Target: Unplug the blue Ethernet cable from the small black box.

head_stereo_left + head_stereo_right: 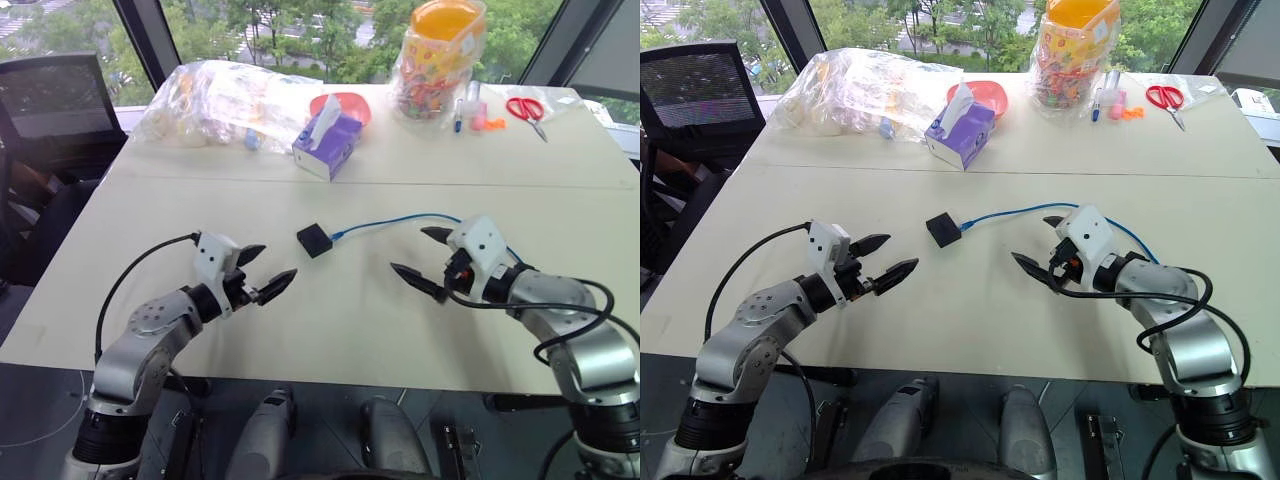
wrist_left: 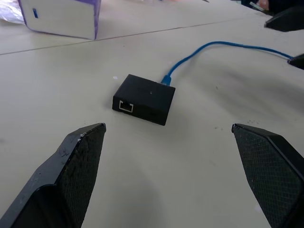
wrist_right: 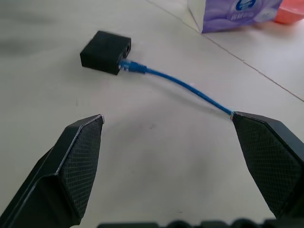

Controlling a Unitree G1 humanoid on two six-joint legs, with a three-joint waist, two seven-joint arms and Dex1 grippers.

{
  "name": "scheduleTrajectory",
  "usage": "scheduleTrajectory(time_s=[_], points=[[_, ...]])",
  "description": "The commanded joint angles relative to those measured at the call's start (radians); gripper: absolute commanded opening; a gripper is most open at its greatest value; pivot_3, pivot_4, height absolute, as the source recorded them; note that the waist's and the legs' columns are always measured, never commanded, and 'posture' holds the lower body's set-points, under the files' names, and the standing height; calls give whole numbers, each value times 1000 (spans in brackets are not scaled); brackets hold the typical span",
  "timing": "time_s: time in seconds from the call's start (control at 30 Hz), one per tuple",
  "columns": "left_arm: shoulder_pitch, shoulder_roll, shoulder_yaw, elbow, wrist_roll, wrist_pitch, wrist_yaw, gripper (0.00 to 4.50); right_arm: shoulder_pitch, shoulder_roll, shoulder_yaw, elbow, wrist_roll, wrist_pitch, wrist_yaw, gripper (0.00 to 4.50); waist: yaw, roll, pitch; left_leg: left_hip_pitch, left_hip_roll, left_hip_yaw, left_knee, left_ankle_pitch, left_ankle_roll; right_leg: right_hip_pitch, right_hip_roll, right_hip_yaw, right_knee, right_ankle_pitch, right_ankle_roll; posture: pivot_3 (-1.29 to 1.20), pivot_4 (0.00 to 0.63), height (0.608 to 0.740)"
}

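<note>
On the pale tabletop [image 1: 560, 220], toward its far edge, lie a clear plastic bag [image 1: 215, 100], a sweet jar [image 1: 440, 60], a purple tissue box [image 1: 328, 145] and red scissors [image 1: 525, 110], all well away from the work. Nearer, the left gripper [image 1: 263, 272] and right gripper [image 1: 425, 260] hover with jaws spread wide, empty, flanking the small black box [image 1: 314, 240]. The blue Ethernet cable [image 1: 400, 220] remains plugged into it. This looks like the approach: next, the right gripper reaches in to the box and plug. Nothing blocks either.
</note>
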Motion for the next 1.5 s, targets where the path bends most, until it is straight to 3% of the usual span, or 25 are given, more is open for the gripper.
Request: scheduleTrajectory(time_s=[0.03, 0.23, 0.37, 0.5, 0.63, 0.83, 1.07, 1.5], points=[[-38, 3, 39, 5, -30, 14, -4, 4445, -52, -47, -5, 25, 18, -22, 66, 4500, 0, 0, 0, 0, 0, 0, 0, 0, 0, 0, 0, 0, 0, 0, 0, 0, 150, 728], [-117, 23, 31, 77, -26, 21, -56, 4445, -252, -118, 47, 137, 38, -20, 203, 4500, -3, 0, 1, -1, 0, 1, 1, 0, 0, -1, 0, 0, 0, 0, 0, 0, 150, 728], [-183, 35, 33, 133, -32, 34, -96, 4445, -496, -122, 179, 299, -2, -28, 347, 4500, -7, -1, 1, -3, 0, 0, 1, 0, 0, -3, 0, -1, 0, 0, 0, 0, 150, 728], [-231, 32, 43, 186, -25, 29, -105, 4445, -750, -37, 340, 528, -52, -14, 487, 4500, -10, -1, 2, -3, 0, 1, 1, 0, 0, -4, 1, 0, 1, 1, 1, 0, 150, 728], [-225, 22, 45, 162, -21, 22, -92, 4445, -964, 102, 520, 862, -206, -146, 609, 4500, -21, -2, 2, -3, 0, 0, -1, 1, -1, -6, 2, 0, 1, 3, 5, 0, 150, 728], [-140, 15, 82, 60, -41, 41, -49, 4445, -1173, 301, 631, 1375, -400, -396, 617, 4500, -34, -3, 4, -4, 0, 0, -3, 5, -8, -7, 2, 0, 2, 5, 9, 0, 150, 728], [-36, 4, 111, -45, -48, 43, 14, 4445, -1271, 429, 648, 1672, -556, -576, 546, 4500, -36, -2, 4, -3, 0, -2, -4, 6, -10, -9, 4, 0, 8, 6, 8, 0, 150, 728], [46, -14, 125, -118, -35, 17, 82, 4445, -1289, 525, 607, 1757, -660, -621, 484, 4500, -37, -2, 5, -3, 1, -2, -4, 7, -11, -10, 5, 2, 9, 6, 8, 0, 150, 728]])
